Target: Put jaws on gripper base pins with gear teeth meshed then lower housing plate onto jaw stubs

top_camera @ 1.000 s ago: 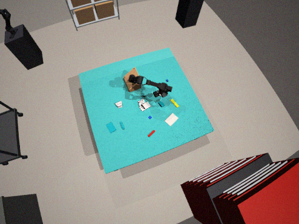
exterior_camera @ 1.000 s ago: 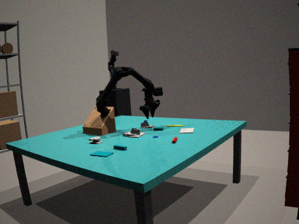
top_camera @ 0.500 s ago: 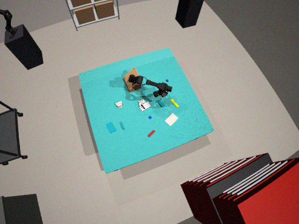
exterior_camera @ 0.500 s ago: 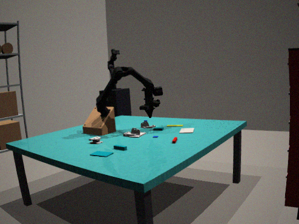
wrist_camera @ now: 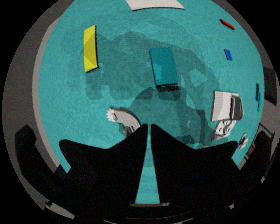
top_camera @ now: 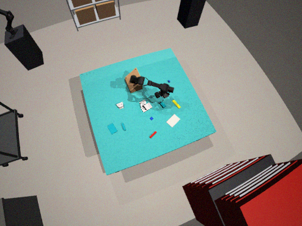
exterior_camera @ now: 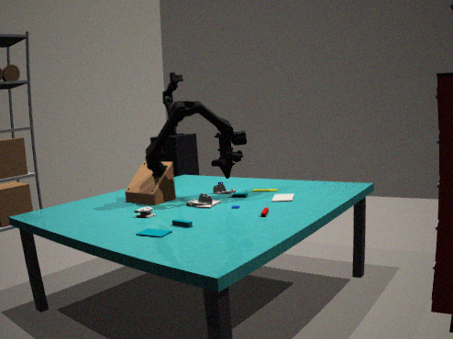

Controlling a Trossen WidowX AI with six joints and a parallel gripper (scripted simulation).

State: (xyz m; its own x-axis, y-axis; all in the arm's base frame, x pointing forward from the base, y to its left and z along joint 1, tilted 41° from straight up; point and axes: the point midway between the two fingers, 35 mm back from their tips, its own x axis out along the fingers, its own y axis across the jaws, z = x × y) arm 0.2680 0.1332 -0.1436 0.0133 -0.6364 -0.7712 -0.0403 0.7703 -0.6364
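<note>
A white jaw with gear teeth and a dark pad [wrist_camera: 125,118] [exterior_camera: 220,189] lies on the table near the black fingertips in the wrist view. My gripper [wrist_camera: 149,127] [exterior_camera: 227,176] is shut and empty, with its tips together above the table. The jaw is partly covered by the left finger in the wrist view. A white assembly with a dark upright part [top_camera: 146,106] [exterior_camera: 204,202] [wrist_camera: 221,106] stands to one side; its pins cannot be made out. Another small white part [top_camera: 120,105] [exterior_camera: 145,212] lies farther off; which part it is cannot be told.
A dark teal block [top_camera: 162,104] [exterior_camera: 239,195] [wrist_camera: 164,66] and a yellow bar [top_camera: 176,104] [exterior_camera: 265,190] [wrist_camera: 90,49] lie near the gripper. Farther off are a white sheet [top_camera: 173,120] [exterior_camera: 282,198], a red bar [top_camera: 153,134] [exterior_camera: 264,212], a blue piece [top_camera: 151,118] and a teal plate [top_camera: 112,128] [exterior_camera: 154,233].
</note>
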